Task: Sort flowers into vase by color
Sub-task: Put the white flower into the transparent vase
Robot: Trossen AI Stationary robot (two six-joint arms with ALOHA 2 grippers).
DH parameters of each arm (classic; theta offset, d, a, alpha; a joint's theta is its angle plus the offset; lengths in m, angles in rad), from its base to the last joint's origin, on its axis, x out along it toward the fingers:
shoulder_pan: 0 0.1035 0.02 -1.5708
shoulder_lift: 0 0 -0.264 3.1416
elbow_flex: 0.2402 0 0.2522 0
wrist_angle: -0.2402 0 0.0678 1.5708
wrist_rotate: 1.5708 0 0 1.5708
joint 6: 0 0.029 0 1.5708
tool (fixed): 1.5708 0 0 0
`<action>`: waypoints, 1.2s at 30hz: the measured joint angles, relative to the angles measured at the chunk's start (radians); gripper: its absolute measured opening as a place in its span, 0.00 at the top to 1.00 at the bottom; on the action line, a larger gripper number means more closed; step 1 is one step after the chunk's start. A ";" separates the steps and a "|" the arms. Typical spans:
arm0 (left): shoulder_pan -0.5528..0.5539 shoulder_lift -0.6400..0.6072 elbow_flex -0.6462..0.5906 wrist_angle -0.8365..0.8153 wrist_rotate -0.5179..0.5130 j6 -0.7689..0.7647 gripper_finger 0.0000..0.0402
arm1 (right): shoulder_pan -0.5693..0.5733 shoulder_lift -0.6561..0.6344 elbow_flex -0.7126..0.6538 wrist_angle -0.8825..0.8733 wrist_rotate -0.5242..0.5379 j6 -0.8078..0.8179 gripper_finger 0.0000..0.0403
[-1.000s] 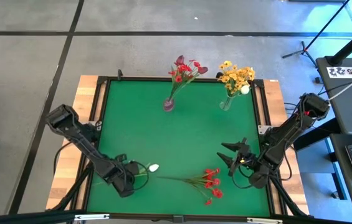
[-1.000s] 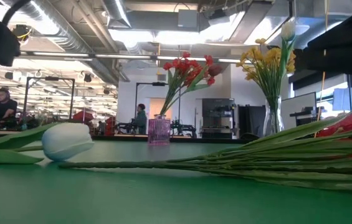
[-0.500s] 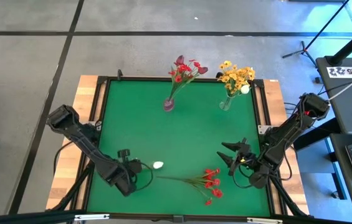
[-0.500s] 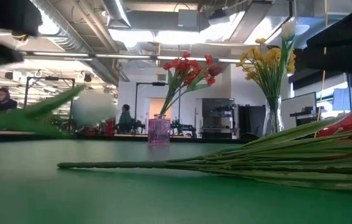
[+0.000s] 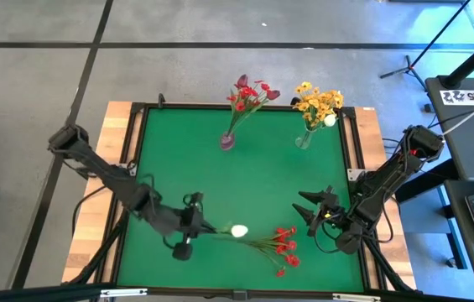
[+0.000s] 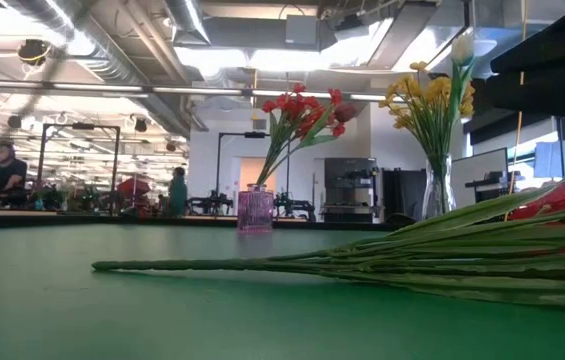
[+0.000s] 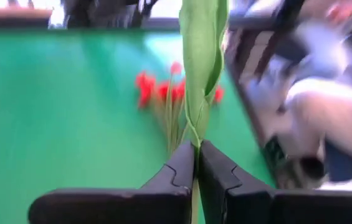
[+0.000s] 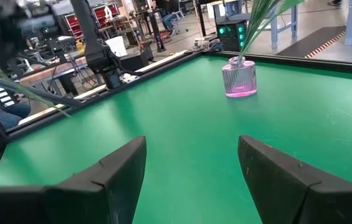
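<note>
White tulip (image 5: 239, 230) hangs high above the near middle of the green table (image 5: 245, 180), its long green stem running left from the bloom into the left gripper (image 5: 193, 223), whose fingers are squeezed tight on the stem. Red flowers (image 5: 282, 245) lie flat just right of the bloom, and past them the right gripper (image 5: 310, 210) waits with fingers wide apart and holding nothing. Far across the table, the pink vase (image 5: 227, 141) holds red and dark tulips, and the clear vase (image 5: 304, 138) to its right holds yellow flowers and a white one, so I think the tulip must go far and right.
</note>
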 joint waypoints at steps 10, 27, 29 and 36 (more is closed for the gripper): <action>0.251 -0.008 -0.046 0.443 0.302 0.173 1.00 | -0.071 -0.002 0.000 0.227 -0.004 -0.242 0.37; 0.405 0.037 -0.045 0.729 0.502 0.144 1.00 | -0.485 0.025 0.023 0.933 -0.774 -0.893 0.37; 0.410 0.064 -0.045 0.773 0.507 0.144 0.99 | -0.508 0.046 0.054 0.941 -0.820 -0.913 0.37; 0.438 0.148 -0.045 0.870 0.501 0.111 0.99 | -0.517 0.149 0.168 0.938 -0.882 -1.020 0.37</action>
